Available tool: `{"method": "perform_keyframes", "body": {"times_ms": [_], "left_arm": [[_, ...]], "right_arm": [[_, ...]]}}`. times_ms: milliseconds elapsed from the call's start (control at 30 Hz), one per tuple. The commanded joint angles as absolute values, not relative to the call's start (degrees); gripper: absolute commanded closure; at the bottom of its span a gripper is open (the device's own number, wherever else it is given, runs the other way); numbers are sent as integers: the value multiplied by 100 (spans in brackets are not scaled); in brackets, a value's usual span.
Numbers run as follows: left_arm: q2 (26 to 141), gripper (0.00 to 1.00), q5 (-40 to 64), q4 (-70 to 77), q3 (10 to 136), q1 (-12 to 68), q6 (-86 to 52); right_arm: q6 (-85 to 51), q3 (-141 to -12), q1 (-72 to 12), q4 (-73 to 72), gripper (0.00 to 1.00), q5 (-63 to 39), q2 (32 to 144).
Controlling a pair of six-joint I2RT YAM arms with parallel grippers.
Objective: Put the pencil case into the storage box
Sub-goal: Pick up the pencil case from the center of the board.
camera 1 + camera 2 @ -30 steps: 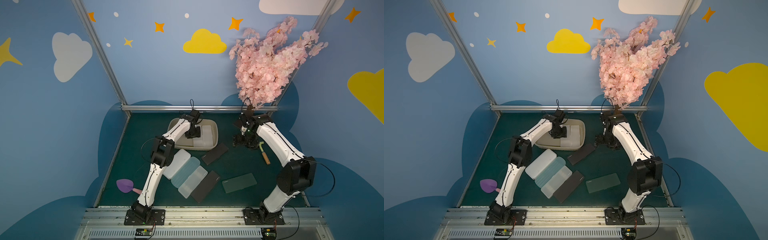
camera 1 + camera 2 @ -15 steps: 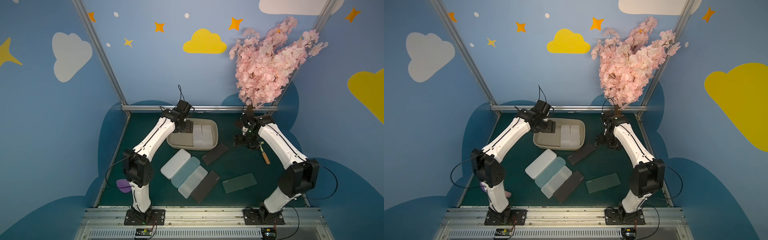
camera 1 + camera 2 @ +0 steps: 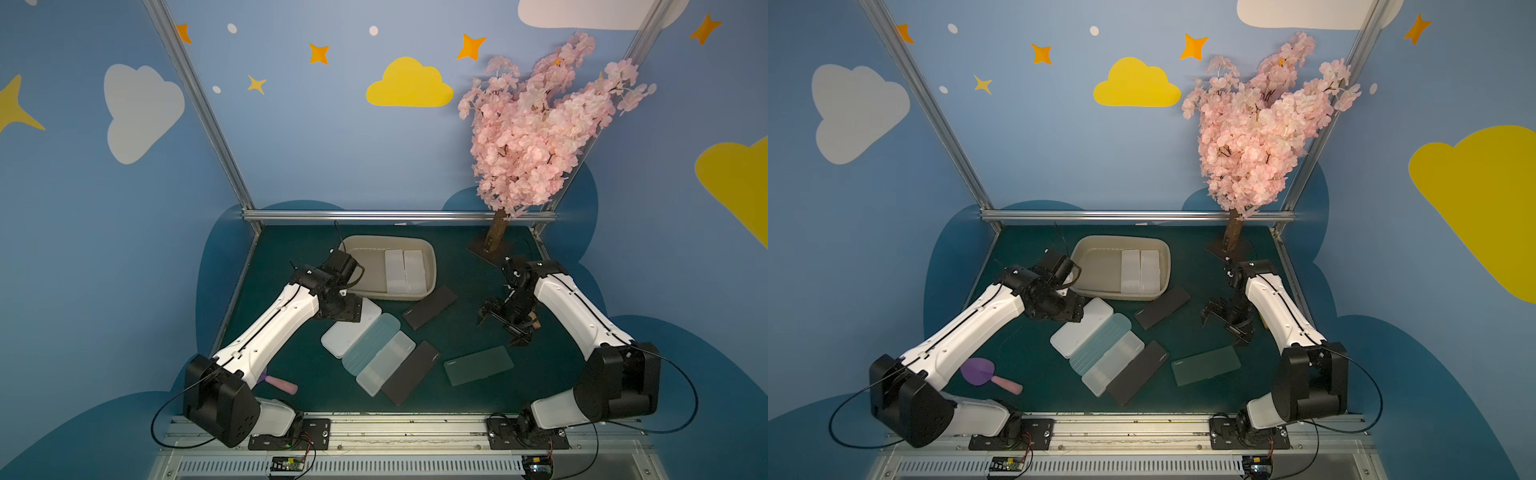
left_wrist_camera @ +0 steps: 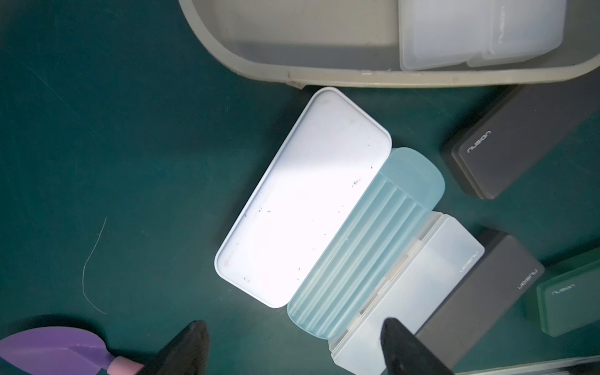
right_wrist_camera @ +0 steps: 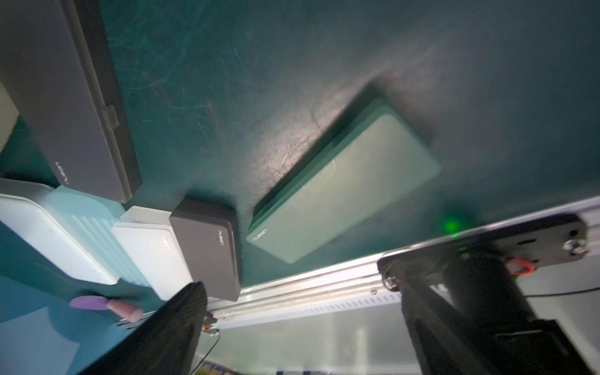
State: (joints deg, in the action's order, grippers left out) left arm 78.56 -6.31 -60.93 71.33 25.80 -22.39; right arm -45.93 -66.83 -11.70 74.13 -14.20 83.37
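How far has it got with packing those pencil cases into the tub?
Done: two clear cases lie in the box. In hand: nothing; the left gripper and right gripper are open and empty. Left: six cases on the mat: white, blue, clear, two black, green.

Glare on white pencil case (image 4: 302,201); right-wrist blur

Arm shells: smooth white rounded covers on the left arm (image 3: 282,324) and right arm (image 3: 577,316).
Elbows: bulky black housings (image 3: 220,405), rounded corners.
Cables: thin black cables (image 3: 363,271) looping at wrists and elbows.
Bases: black plates (image 3: 320,430) with silver screws, on a grey rail.
Fingers: matte black wedges (image 4: 181,350).
Boards: small green circuit boards (image 3: 286,463), red and black wires.
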Motion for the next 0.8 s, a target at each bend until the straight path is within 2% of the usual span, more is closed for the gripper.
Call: {"method": "perform_keyframes", "body": {"times_ms": [0,333,767], "left_arm": [[7766,13,-551,-6234,6960,2571,-2402],[7613,11,-379,-6154,6746,2444,-2390],[7298,11,-314,-6043,6394,2455,-2369]], "right_arm": [[-6166,-6125,-1474,7375,1,-2007,8058],[-8483,-5065,-2604,6395,1,-1672,7596],[-9060,-5221,-3041,5929,1,-1153,8367]]}}
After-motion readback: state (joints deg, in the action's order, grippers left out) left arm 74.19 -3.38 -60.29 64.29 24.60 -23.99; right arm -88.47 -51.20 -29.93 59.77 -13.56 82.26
